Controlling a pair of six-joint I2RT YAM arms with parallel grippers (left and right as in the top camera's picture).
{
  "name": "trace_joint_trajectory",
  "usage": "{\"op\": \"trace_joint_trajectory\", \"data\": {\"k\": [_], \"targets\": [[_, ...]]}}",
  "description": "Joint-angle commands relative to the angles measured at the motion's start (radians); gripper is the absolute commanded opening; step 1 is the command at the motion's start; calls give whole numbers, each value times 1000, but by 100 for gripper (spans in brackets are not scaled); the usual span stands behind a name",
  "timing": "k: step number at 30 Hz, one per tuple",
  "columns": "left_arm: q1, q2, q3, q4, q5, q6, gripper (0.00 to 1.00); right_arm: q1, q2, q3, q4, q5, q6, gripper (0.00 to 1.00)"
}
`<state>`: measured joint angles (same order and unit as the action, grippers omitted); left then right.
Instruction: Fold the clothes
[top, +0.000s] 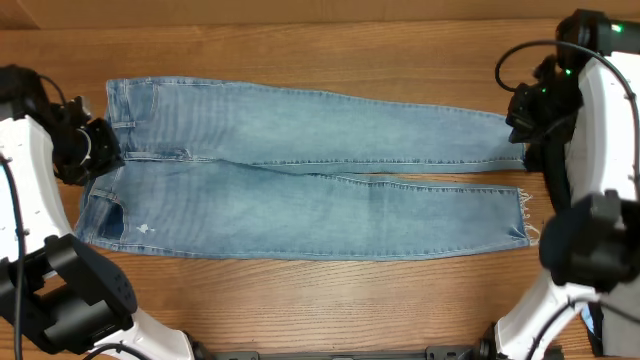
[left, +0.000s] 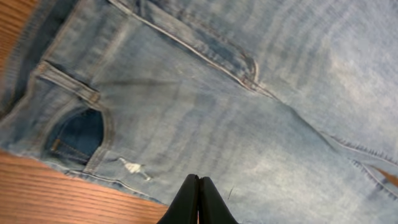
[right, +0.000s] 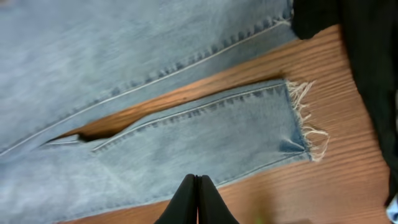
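One pair of faded light-blue jeans (top: 320, 180), laid flat at full length on the wooden table (top: 300, 310), waistband (top: 110, 100) toward the left arm, frayed hems (right: 305, 118) toward the right. Material: denim, judged soft yet fairly heavy, grippy, not fragile. The thick seams should take a pinch best, so waistband and hem edges are the likely holds. Left gripper (left: 199, 182) and right gripper (right: 198, 180): fingers pressed together, holding nothing, poised over the cloth. Brands, labels, writing: none legible.

Wooden table (top: 300, 300) of warm brown grain, a paler wooden band (top: 300, 12) along its far edge.
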<state>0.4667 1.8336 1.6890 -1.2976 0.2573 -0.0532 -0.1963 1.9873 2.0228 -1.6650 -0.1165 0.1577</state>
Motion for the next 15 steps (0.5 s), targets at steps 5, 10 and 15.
{"op": "trace_joint_trajectory", "data": {"k": [5,10,15], "targets": [[-138,-10,-145,28,-14,-14,4,-31,-508,-399,164,14,83,4],[-303,-50,-249,111,-63,-47,4,-109,-656,-772,263,4,84,11],[-412,-77,-276,171,-227,-142,4,-155,-634,-968,375,-84,81,4]]}}
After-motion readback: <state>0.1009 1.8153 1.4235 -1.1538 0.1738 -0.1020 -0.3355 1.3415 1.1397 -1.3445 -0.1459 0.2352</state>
